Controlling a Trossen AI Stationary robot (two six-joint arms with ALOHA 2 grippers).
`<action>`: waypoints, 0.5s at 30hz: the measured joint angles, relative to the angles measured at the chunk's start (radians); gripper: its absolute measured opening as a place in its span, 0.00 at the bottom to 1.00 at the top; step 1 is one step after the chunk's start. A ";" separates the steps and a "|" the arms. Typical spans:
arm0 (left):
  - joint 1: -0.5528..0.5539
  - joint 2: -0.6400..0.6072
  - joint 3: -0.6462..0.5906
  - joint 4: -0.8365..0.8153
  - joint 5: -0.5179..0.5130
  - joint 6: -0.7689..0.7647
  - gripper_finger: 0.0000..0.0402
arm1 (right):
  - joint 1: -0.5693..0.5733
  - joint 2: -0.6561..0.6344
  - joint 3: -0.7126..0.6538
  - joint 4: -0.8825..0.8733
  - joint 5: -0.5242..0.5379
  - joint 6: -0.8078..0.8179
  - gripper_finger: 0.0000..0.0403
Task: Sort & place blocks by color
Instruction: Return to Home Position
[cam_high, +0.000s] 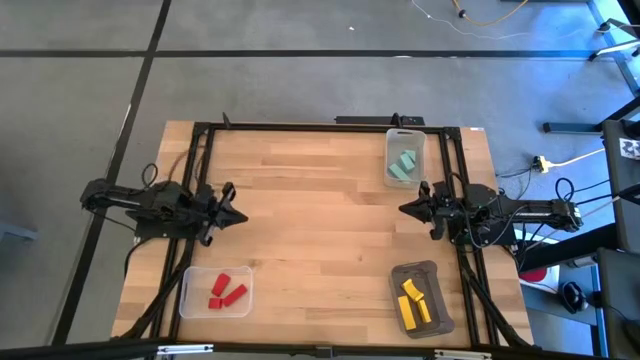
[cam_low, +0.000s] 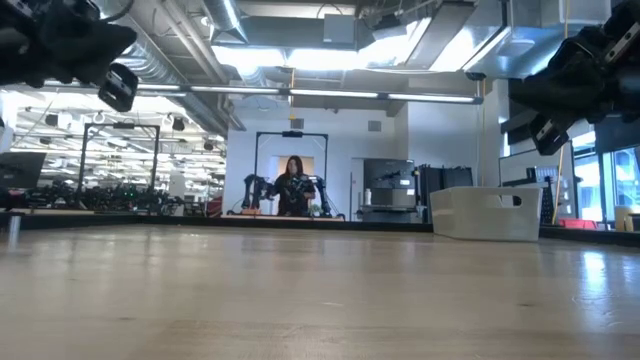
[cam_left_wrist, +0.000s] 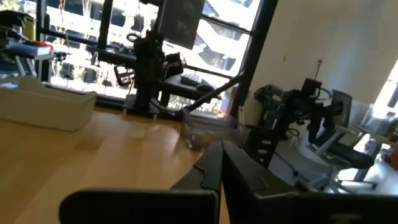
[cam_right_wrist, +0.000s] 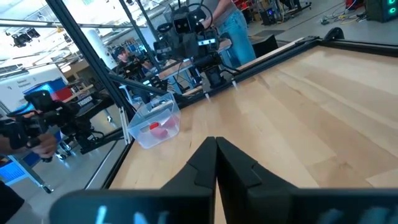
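Note:
Three red blocks lie in a clear bin at the near left, which also shows in the right wrist view. Yellow blocks lie in a grey bin at the near right. Pale teal blocks lie in a white bin at the far right. My left gripper hovers shut by the table's left edge and points toward the right. My right gripper hovers shut by the right edge and points toward the left. Neither holds anything.
A black frame runs along the table's far and side edges. Bare wood lies between the two grippers. The white bin stands at the far right in the low view. A person stands in the room far behind the table.

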 joint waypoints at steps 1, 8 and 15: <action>0.007 -0.001 -0.001 -0.024 0.004 0.008 0.00 | 0.000 0.000 0.000 0.000 0.000 0.000 0.03; 0.046 0.001 0.001 -0.181 -0.012 0.036 0.00 | 0.000 0.000 0.000 -0.001 0.000 0.002 0.03; 0.047 0.020 0.001 -0.187 -0.054 0.037 0.00 | 0.000 0.000 0.000 -0.002 0.001 0.000 0.03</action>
